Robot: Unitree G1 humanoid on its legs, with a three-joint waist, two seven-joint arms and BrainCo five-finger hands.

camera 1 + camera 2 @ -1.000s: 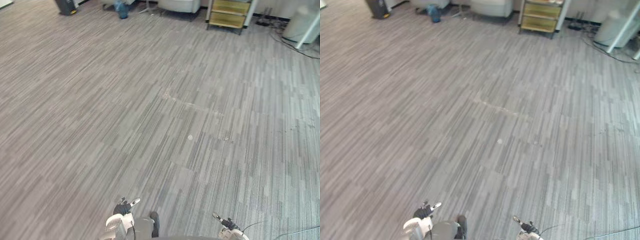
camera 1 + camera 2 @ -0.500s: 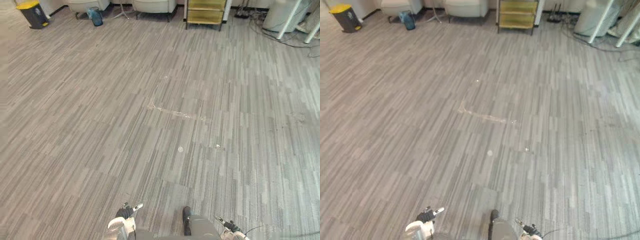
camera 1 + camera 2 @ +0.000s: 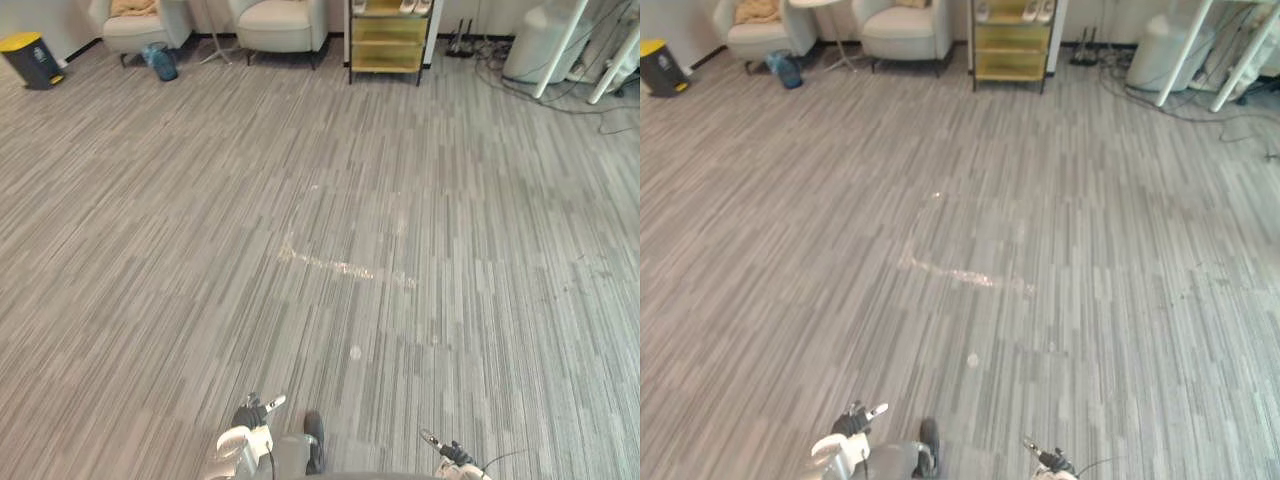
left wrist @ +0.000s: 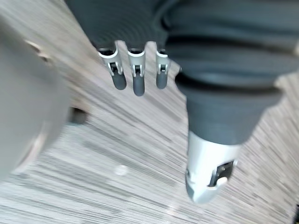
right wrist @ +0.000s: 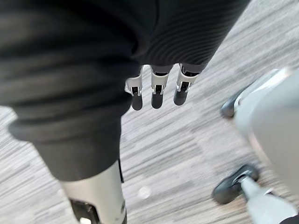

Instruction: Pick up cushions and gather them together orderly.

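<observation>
a grey striped floor (image 3: pixel 180 250) stretched back to the far wall. a pale scuff (image 3: pixel 345 268) crossed its middle, with a small white spot (image 3: pixel 355 352) nearer the robot. along the far edge stood a yellow-lidded bin (image 3: pixel 28 58), a cream armchair (image 3: pixel 125 30) bearing a tan cushion (image 3: pixel 133 7), a blue container (image 3: pixel 160 62), a second armchair (image 3: pixel 278 20) and a yellow shelf unit (image 3: pixel 388 42). cables (image 3: pixel 560 95) trailed at far right. the left hand (image 3: pixel 250 413) and right hand (image 3: pixel 443 449) hung at the near edge.

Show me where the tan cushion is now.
The tan cushion lies far ahead to the left in the eye views, on the left armchair, between the yellow bin and the second armchair.
</observation>
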